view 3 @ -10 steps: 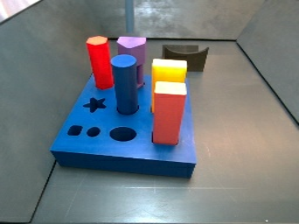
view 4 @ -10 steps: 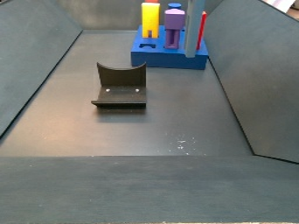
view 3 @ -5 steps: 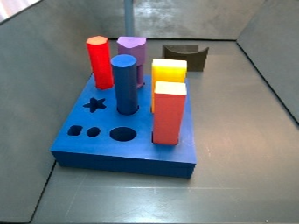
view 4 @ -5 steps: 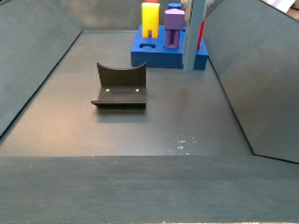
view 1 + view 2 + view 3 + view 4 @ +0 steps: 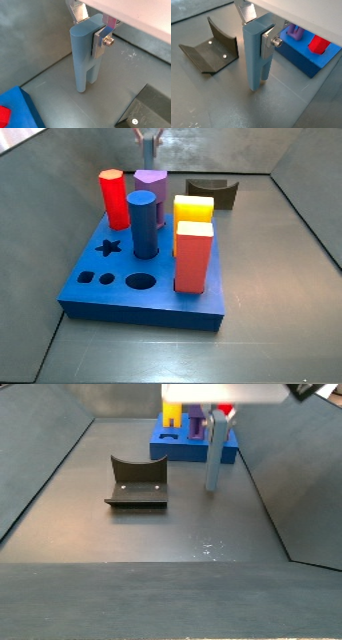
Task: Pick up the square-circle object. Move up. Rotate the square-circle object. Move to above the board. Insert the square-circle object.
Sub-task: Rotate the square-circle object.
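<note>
Descent is the change — half a second ago the grey-blue block showed in a side view only as a strip beside the pegs; now the gripper (image 5: 218, 417) carries it lower and nearer, between the fixture (image 5: 135, 481) and the board (image 5: 191, 451).

Gripper (image 5: 95, 34) is clamped on the square-circle object (image 5: 85, 57) near its top, silver fingers (image 5: 268, 38) pinching it. Object hangs upright, two narrow legs pointing down, close above the grey floor (image 5: 160, 534) — whether touching, cannot tell.

Board (image 5: 140, 278) keeps its star, square and round holes open in front of the pegs.

Judgement: object is in hand, upright; setting it down on the floor and letting go come next.
</note>
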Controlling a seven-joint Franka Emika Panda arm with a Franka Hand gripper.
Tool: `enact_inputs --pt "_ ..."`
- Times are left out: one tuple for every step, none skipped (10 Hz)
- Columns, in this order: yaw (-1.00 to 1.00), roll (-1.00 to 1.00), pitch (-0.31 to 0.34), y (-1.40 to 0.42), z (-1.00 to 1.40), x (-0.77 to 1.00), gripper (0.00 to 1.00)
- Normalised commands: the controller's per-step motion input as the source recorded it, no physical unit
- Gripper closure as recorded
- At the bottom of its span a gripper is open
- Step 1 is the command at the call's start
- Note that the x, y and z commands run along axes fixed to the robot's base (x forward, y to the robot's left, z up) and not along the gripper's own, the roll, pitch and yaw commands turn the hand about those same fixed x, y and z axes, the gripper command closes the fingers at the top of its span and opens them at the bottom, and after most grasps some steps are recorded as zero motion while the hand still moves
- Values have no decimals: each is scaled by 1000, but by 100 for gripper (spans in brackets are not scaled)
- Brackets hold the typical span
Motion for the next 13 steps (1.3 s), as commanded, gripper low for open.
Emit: enact_inputs --pt "-23 45 -48 -1 -367 19 100" --pt "-23 44 -53 0 0 0 0" --pt "-20 41 -37 0 1000 0 0" --pt "-19 39 -14 -2 1000 -18 0" --pt "-19 37 5 -3 1000 -28 0" --pt "-18 36 27 0 910 -24 0" --pt "-16 37 42 4 675 -11 0" --pt "-15 37 57 6 494 -1 0" --pt "-15 37 68 8 371 7 0" --pt "-1000 6 13 0 0 0 0" --pt "-1000 5 12 2 -108 18 0" --pt "-1000 6 11 4 -82 30 0" --pt "-1000 6 10 5 -60 34 0"
